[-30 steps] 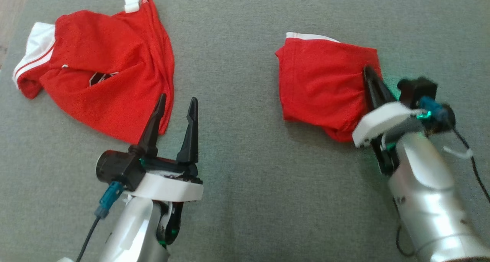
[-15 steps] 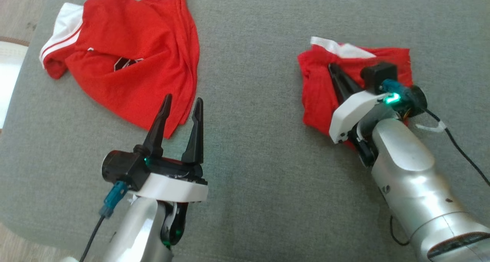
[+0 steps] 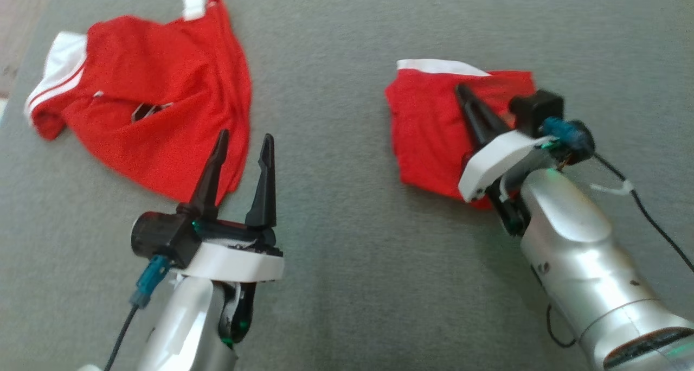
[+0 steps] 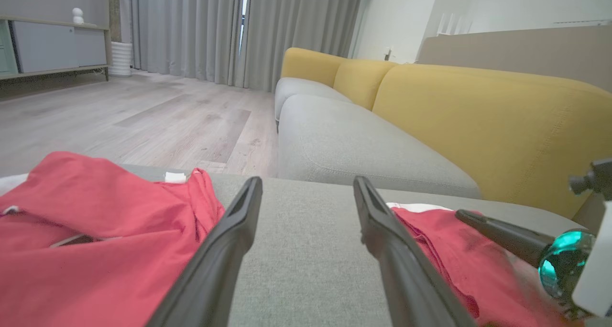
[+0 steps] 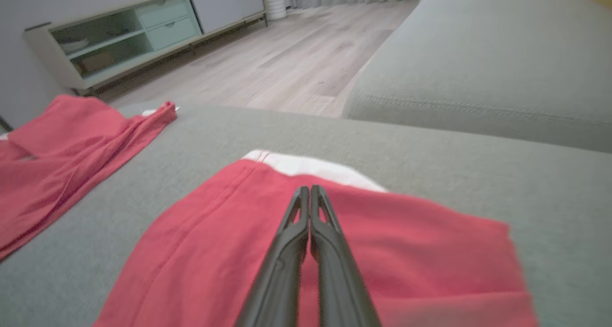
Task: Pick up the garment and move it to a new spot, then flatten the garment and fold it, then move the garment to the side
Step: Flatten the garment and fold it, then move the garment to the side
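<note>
Beneath right gripper's (image 3: 461, 90) closed fingers (image 5: 287, 255), garment (image 3: 425, 132).

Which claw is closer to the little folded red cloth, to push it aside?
Right. The right claw, shut, lies over the folded garment; the open left claw sits by the other red shirt.

surface: grey upholstered cushion (image 3: 352, 235) | left: spread red shirt (image 3: 157, 121) | right: folded red garment (image 3: 425, 135), well apart

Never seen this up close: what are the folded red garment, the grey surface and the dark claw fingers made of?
Folded red garment: seemingly thin matte jersey knit; it creases softly. Grey surface: woven upholstery, matte, with a fine speckled weave. Right claw fingers: probably moulded black plastic, smooth, faintly glossy; can't be sure.
</note>
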You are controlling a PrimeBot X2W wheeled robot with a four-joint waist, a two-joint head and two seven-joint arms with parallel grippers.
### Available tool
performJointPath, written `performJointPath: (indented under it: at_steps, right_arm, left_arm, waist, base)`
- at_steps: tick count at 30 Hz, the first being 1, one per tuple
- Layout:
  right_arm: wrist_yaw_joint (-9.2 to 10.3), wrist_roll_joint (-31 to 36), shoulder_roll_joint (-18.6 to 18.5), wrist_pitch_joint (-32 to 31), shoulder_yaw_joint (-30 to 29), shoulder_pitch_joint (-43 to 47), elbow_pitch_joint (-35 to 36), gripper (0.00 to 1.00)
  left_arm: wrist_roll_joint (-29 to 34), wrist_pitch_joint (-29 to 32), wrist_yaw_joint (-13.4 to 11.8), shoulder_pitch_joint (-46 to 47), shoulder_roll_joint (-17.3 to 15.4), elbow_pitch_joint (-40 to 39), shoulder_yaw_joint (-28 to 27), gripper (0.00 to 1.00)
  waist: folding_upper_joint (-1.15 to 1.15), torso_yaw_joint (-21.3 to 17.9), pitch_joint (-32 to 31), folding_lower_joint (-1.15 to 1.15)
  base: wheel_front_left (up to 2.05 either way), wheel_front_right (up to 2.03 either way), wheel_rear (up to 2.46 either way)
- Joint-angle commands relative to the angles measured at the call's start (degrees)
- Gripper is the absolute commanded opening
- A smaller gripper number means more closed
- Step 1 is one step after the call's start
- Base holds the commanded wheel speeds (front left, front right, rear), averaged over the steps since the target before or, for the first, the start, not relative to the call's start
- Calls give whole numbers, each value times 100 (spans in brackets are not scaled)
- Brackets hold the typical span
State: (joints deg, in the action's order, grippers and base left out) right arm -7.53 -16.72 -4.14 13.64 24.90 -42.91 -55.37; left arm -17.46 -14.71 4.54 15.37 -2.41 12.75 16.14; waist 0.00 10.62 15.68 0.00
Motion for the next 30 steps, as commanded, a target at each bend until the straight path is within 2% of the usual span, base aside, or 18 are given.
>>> performJointPath:
  at_steps: [1, 4, 10, 15, 19, 20, 21, 22, 30]
  right_arm:
    - [4, 41, 126, 108, -111, -48, 289, 0]
    - [4, 189, 126, 129, -432, 23, 568, 0]
    - [4, 700, 126, 134, -1566, 877, 1966, 0]
    - [4, 947, 126, 135, -1992, 1726, 2816, 0]
    - [4, 852, 126, 135, -2219, 2304, 3253, 0]
    - [4, 825, 126, 135, -2251, 2431, 3325, 24]
    - [4, 780, 126, 135, -2260, 2551, 3388, 89]
    - [4, 686, 126, 135, -2276, 2664, 3448, 100]
    - [4, 478, 126, 135, -2460, 3211, 3810, 100]
  left_arm:
    - [86, -29, -2, 120, -47, -221, -269, 100]
    - [125, -29, 11, 83, -47, -269, -346, 100]
    - [162, -29, 30, -63, -47, -349, -473, 100]
    - [133, -29, 35, -219, -47, -361, -558, 100]
    - [135, -29, 55, -369, -47, -329, -609, 100]
    - [135, -29, 62, -411, -47, -319, -619, 100]
    - [121, -29, 69, -452, -47, -303, -630, 100]
    - [96, -29, 77, -491, -47, -283, -642, 100]
    - [41, -29, 116, -698, -47, -228, -638, 100]
  waist:
    - [0, -224, -171, 0]
    - [0, -360, -261, 0]
    - [0, -682, -535, 0]
    - [0, -877, -721, 0]
    - [0, -981, -841, 0]
    - [0, -997, -869, 0]
    - [0, -1010, -891, 0]
    - [0, -1017, -915, 0]
    - [0, -993, -1009, 0]
  base:
    - [0, 0, 0]
    - [0, 0, 0]
    - [0, 0, 0]
    - [0, 0, 0]
    - [0, 0, 0]
    - [0, 0, 0]
    - [0, 0, 0]
    - [0, 0, 0]
    - [0, 0, 0]
